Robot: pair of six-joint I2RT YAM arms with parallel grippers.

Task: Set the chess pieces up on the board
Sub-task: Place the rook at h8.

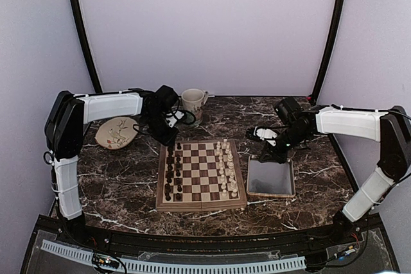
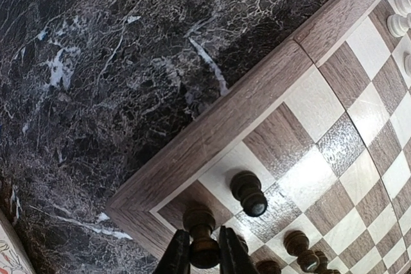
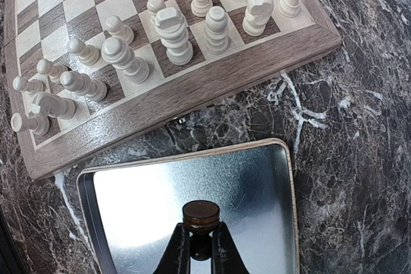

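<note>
The left pincer [image 2: 201, 253] is clamped on a dark chessman [image 2: 200, 226], its two fingers pinching the piece from either side just under the head. The piece stands upright between the jaws, over the corner square of the board [image 2: 244, 113]. Whether its base rests on the square cannot be seen. Just beside it, on the next square, a second dark piece [image 2: 248, 194] stands free, with more dark chessmen [image 2: 298, 245] crowded further along that edge. Beyond the board's brown border lies the dark marble surface [image 2: 96, 94].

The right pincer [image 3: 200, 249] is closed on a round-topped dark piece [image 3: 200, 215], gripping it below its flat cap. Pincer and piece hang over the shiny metal tray [image 3: 148, 203], which lies just beside the board's edge on the surface. On the board past the tray, the cream chessmen [image 3: 173, 33] stand in two rows along the near side.

From above, the dark rows [image 1: 173, 171] fill the board's left side and the cream ones its right. A mug [image 1: 192, 101] and a patterned plate [image 1: 117, 133] sit behind the board, near the left arm.
</note>
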